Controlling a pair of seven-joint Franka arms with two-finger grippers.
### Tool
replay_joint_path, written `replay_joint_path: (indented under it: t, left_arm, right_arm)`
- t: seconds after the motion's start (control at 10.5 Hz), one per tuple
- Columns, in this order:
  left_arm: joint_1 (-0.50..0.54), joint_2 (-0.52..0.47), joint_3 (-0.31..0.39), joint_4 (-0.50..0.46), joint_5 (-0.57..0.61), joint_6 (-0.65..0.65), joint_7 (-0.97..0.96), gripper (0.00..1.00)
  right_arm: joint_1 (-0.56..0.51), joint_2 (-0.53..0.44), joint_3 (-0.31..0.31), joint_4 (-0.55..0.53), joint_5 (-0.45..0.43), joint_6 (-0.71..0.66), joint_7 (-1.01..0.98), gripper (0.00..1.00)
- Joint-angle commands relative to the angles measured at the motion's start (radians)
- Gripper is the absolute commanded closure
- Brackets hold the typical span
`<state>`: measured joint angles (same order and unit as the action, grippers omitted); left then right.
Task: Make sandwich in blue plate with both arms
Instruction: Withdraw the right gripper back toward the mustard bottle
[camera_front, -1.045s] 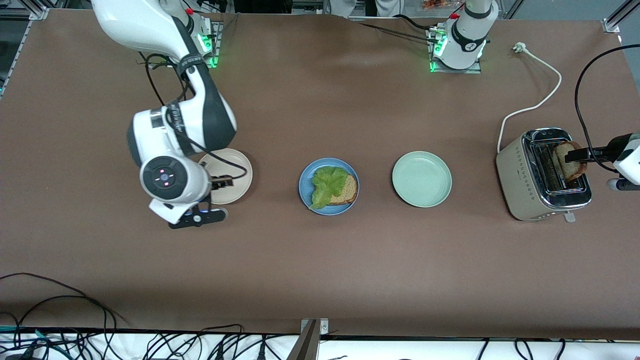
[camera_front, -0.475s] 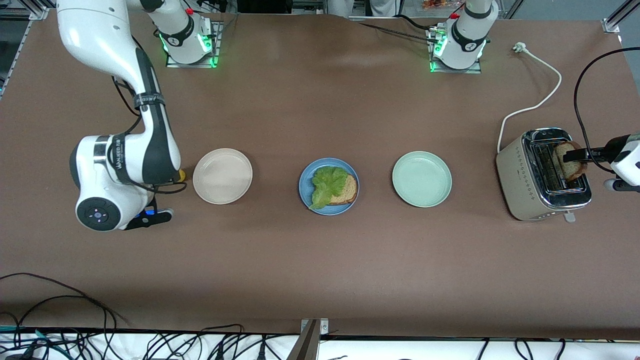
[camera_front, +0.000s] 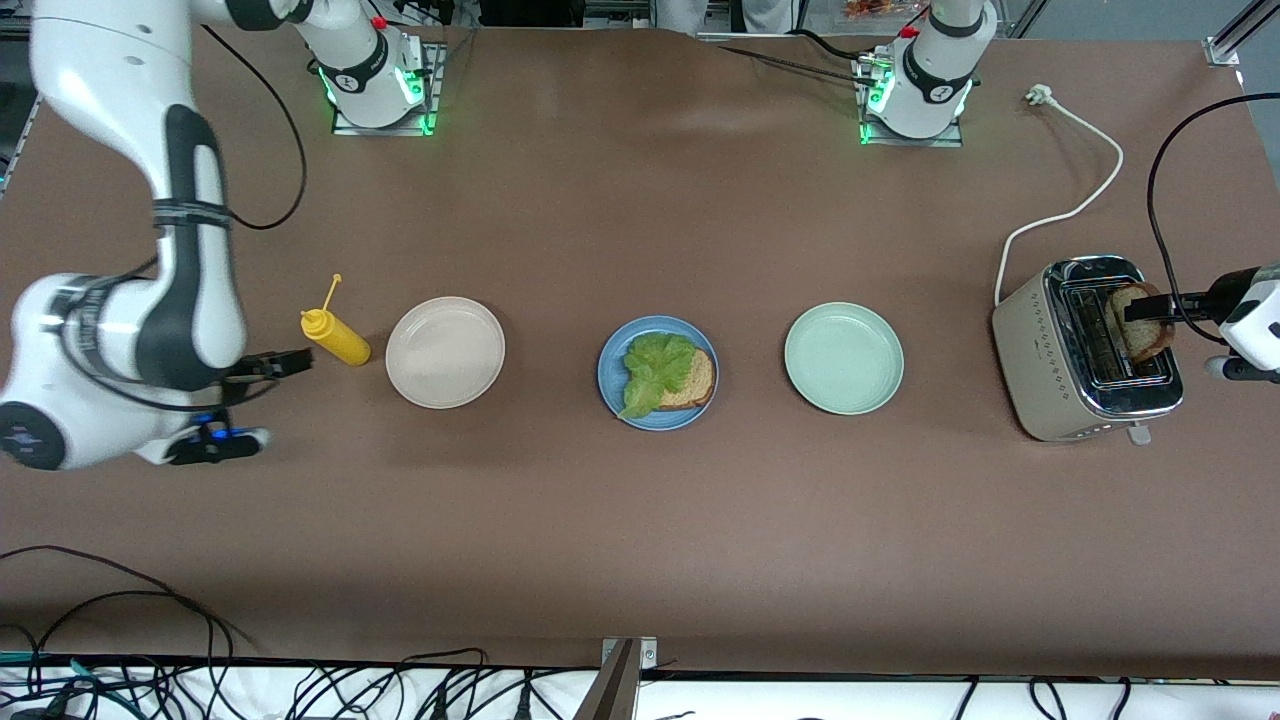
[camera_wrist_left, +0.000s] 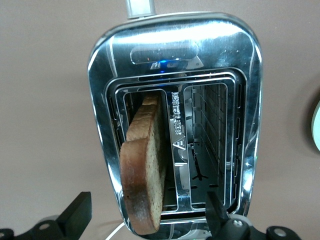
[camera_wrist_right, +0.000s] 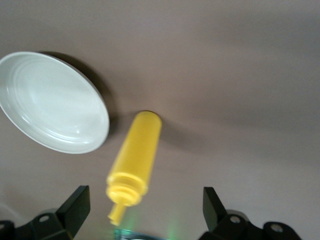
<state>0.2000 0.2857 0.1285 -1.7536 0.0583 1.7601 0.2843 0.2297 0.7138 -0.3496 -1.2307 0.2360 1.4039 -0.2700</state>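
Note:
The blue plate (camera_front: 612, 378) sits mid-table. On it lies one brown bread slice (camera_front: 695, 385) with a green lettuce leaf (camera_front: 652, 368) on top. A second bread slice (camera_front: 1142, 338) stands up out of a slot of the toaster (camera_front: 1050, 370); it also shows in the left wrist view (camera_wrist_left: 145, 165). My left gripper (camera_front: 1150, 312) (camera_wrist_left: 147, 214) is over the toaster, open, with one finger on each side of that slice and clear of it. My right gripper (camera_front: 285, 362) (camera_wrist_right: 145, 210) is open and empty, beside a yellow squeeze bottle (camera_front: 340, 342) (camera_wrist_right: 137, 152).
A beige-white plate (camera_front: 445, 352) (camera_wrist_right: 50, 110) stands next to the bottle toward the blue plate. A mint-green plate (camera_front: 843, 358) stands between the blue plate and the toaster. The toaster's white cord (camera_front: 1090, 190) trails toward the left arm's base.
My right arm has swung away from over the beige plate toward its end of the table, uncovering the yellow bottle. The left gripper has stayed at the toaster slice.

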Motion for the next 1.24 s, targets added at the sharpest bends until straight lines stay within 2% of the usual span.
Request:
replay_joint_path:
  t: [0.0, 0.29, 0.38, 0.48, 0.57, 0.76, 0.86, 1.05, 1.14]
  left_arm:
    - [0.007, -0.002, -0.006, -0.003, 0.015, -0.017, 0.021, 0.0]
    - [0.006, -0.002, -0.006, 0.0, 0.015, -0.019, 0.022, 0.0]
    - [0.004, -0.002, -0.006, 0.0, 0.015, -0.021, 0.022, 0.0]
    - [0.004, -0.002, -0.006, 0.002, 0.015, -0.024, 0.022, 0.0]
    - [0.003, -0.003, -0.006, 0.005, 0.015, -0.027, 0.022, 0.0]
    - [-0.005, -0.014, -0.007, 0.003, 0.015, -0.028, 0.022, 0.0]
    - [-0.007, -0.023, -0.009, 0.002, 0.015, -0.03, 0.022, 0.0]
    - [-0.039, -0.064, -0.009, -0.004, 0.006, -0.022, 0.023, 0.0]
    - [-0.057, -0.089, -0.009, -0.015, 0.002, -0.021, 0.022, 0.0]
  right_arm:
    - [-0.099, -0.016, 0.001, 0.039, 0.029, -0.025, -0.296, 0.0]
    - [-0.192, -0.016, 0.018, 0.042, 0.061, -0.017, -0.683, 0.0]
    - [-0.219, -0.011, 0.018, 0.034, 0.145, -0.023, -0.83, 0.0]
    - [-0.219, -0.014, 0.015, -0.002, 0.213, -0.017, -0.988, 0.0]
    - [-0.223, -0.014, 0.017, -0.033, 0.227, -0.011, -1.108, 0.0]
    - [-0.233, -0.036, 0.017, -0.164, 0.242, 0.053, -1.358, 0.0]
    - [-0.243, -0.042, 0.017, -0.224, 0.281, 0.1, -1.479, 0.0]
    - [-0.254, -0.042, 0.015, -0.314, 0.382, 0.116, -1.665, 0.0]
    - [-0.257, -0.042, 0.014, -0.346, 0.403, 0.127, -1.757, 0.0]
